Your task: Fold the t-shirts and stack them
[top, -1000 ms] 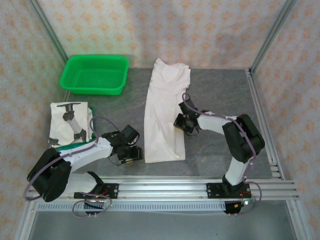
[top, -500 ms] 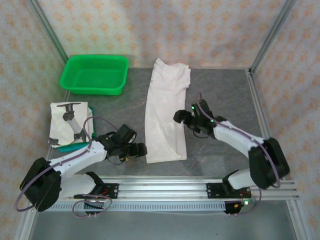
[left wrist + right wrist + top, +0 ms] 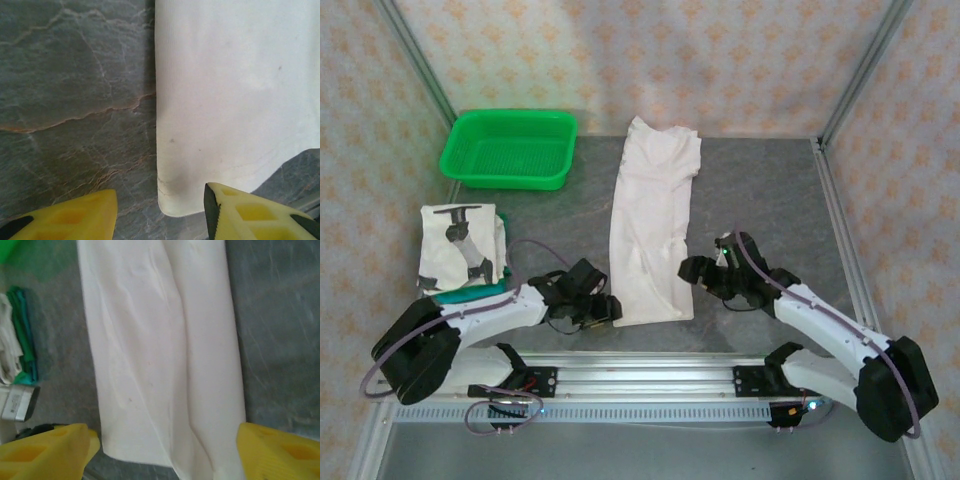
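Note:
A white t-shirt (image 3: 650,220), folded lengthwise into a long strip, lies flat down the middle of the grey table (image 3: 760,190). My left gripper (image 3: 610,308) sits low at the strip's near left corner. In the left wrist view the gripper (image 3: 160,217) is open, and the shirt's rounded corner (image 3: 200,165) lies between the yellow fingers, untouched. My right gripper (image 3: 688,268) hovers by the strip's near right edge. Seen from the right wrist, it (image 3: 165,455) is wide open above the shirt (image 3: 160,340). A stack of folded t-shirts (image 3: 460,250), the top one with a dark print, lies at the left.
A green mesh basket (image 3: 508,148) stands at the back left. The stack shows a green layer underneath (image 3: 25,345). Metal frame rails run along the near edge (image 3: 650,375) and the right side. Bare table lies to the right of the strip.
The right gripper has come off the strip's right edge, opened and drawn back toward the near end. The left gripper has slid right to the strip's near left corner.

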`<state>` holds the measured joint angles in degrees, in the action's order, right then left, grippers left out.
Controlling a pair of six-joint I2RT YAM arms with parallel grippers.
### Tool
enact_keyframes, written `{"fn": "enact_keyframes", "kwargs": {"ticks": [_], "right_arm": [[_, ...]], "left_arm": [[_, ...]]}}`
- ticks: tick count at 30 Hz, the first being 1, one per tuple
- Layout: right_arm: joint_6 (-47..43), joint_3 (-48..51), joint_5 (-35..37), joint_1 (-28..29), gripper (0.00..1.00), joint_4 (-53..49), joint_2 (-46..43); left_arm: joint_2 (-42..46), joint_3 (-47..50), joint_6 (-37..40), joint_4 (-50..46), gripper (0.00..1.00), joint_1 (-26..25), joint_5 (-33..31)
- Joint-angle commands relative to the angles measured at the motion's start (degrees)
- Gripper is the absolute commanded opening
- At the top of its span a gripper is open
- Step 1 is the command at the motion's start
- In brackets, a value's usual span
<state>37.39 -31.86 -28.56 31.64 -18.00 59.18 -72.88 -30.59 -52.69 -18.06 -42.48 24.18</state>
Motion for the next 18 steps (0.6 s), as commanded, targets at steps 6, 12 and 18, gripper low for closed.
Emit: {"fn": "enact_keyframes", "kwargs": {"ticks": [6, 12, 18], "right_arm": [[3.12, 1.98, 1.31, 5.89, 0.65, -6.63, 7.83], [5.00, 1.93, 1.46, 7.58, 0.63, -2.19, 13.18], [8.49, 3.58, -0.14, 7.98, 0.42, 3.25, 15.17]], "left_arm": [[-1.90, -0.70, -2.08, 3.49, 0.49, -2.65, -2.35], [-1.31, -0.52, -2.34, 2.48, 0.48, -3.27, -3.38], [-1.04, 0.25, -2.90, 2.83, 0.48, -3.21, -3.70]]}}
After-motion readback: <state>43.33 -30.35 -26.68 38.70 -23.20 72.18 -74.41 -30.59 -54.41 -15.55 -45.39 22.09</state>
